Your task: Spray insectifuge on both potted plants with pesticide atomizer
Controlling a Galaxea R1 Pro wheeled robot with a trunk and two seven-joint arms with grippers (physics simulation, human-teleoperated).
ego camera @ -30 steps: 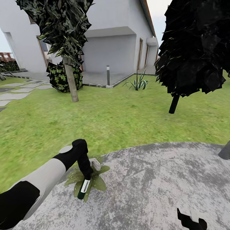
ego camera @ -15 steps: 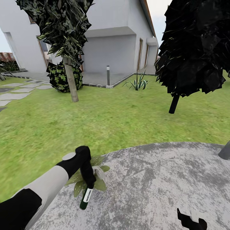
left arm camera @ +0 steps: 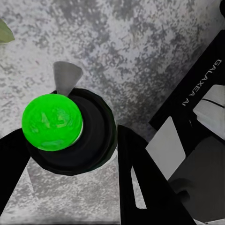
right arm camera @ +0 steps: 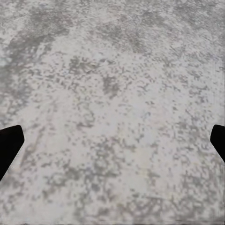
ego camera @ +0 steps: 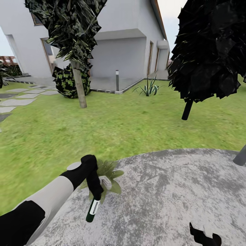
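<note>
left arm [ego camera: 51, 194] partly hides potted plant [ego camera: 111, 174], perhaps its pot.

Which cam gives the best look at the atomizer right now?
Head view: the pesticide atomizer's lower body shows, hanging from the left gripper beside a potted plant. Left wrist view sees it end-on, a green disc in a black ring. Right wrist view faces bare paving.

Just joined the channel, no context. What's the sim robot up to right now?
The left gripper holds the pesticide atomizer upright-ish, hanging down over the grey paved patio right beside a potted plant at the patio's edge by the lawn. In the left wrist view the bottle's end shows a green disc between the fingers. The right gripper hangs low over bare paving, open and empty.
</note>
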